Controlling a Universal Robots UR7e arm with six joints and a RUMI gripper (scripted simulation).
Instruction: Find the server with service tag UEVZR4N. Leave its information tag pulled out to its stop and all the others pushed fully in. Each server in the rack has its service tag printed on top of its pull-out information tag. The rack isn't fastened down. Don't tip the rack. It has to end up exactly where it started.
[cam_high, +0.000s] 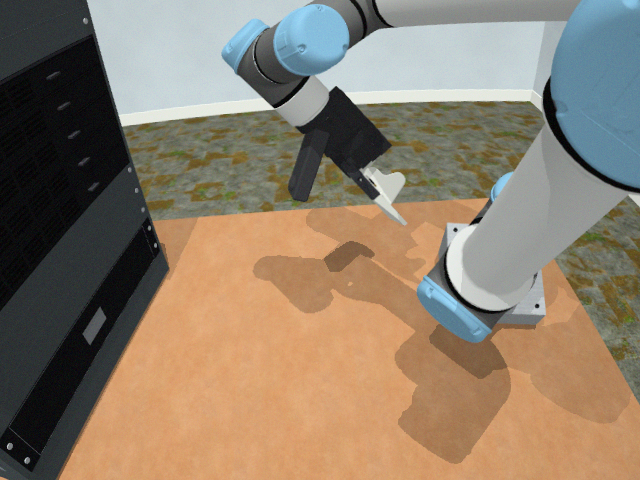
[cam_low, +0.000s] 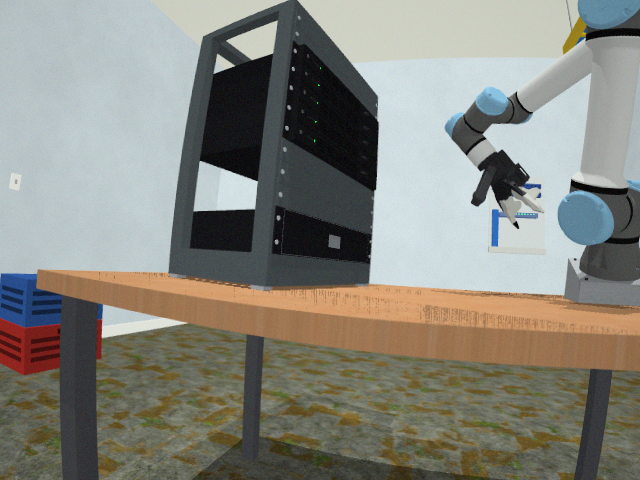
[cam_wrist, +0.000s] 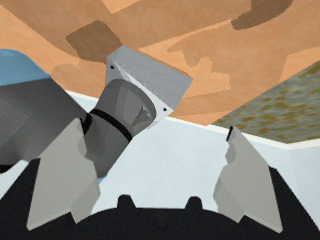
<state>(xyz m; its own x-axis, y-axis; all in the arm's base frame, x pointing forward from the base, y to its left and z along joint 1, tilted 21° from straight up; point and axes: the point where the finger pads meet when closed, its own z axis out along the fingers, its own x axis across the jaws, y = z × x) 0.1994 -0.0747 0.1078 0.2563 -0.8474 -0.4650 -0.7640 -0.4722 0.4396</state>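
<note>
Five servers' tabs before us, our gripper spread and well apart from the rack

We count one rack (cam_high: 103, 222) (cam_low: 268, 155), upright on the table (cam_high: 258, 387) (cam_low: 361, 330) (cam_wrist: 175, 10), with five small grey tabs (cam_high: 73, 134) in a slanting row on its upper black fronts. We also count five green lights (cam_low: 317, 102) there, and one pale label (cam_high: 94, 326) (cam_low: 334, 241) on the single wide black panel below. We cannot read any service tag, so we cannot tell which server is UEVZR4N or how far each tab stands out. Two crates, one blue (cam_low: 31, 299) over one red (cam_low: 31, 346), sit beyond the table.

Our one arm (cam_high: 491, 10) (cam_low: 555, 77) (cam_wrist: 35, 120) reaches out high from its metal base (cam_high: 535, 310) (cam_low: 578, 289) (cam_wrist: 150, 70), then bends at the wrist. Our gripper (cam_high: 402, 201) (cam_low: 529, 219) (cam_wrist: 157, 123) hangs above the table, slanting down and back toward the base, its two fingers spread wide with nothing between them.
</note>
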